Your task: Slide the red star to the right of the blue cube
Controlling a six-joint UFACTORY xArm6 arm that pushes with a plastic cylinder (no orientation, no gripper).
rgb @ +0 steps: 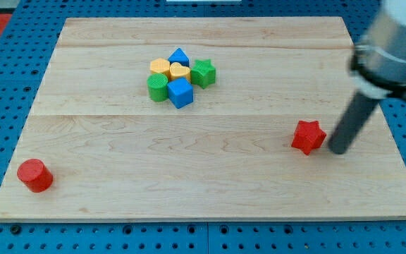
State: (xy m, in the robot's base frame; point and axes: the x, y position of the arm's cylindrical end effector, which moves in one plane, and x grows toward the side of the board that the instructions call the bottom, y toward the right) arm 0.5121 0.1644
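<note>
The red star (308,136) lies on the wooden board (203,176) at the view's right. The blue cube (180,92) sits in a cluster of blocks above the board's centre, far to the left of the star. My tip (337,150) rests on the board just to the right of the red star, a small gap apart from it. The rod slants up to the view's top right.
Packed around the blue cube are a blue triangular block (179,57), a yellow hexagon (160,68), a yellow heart (179,72), a green star (203,73) and a green cylinder (158,87). A red cylinder (34,175) stands near the bottom left corner.
</note>
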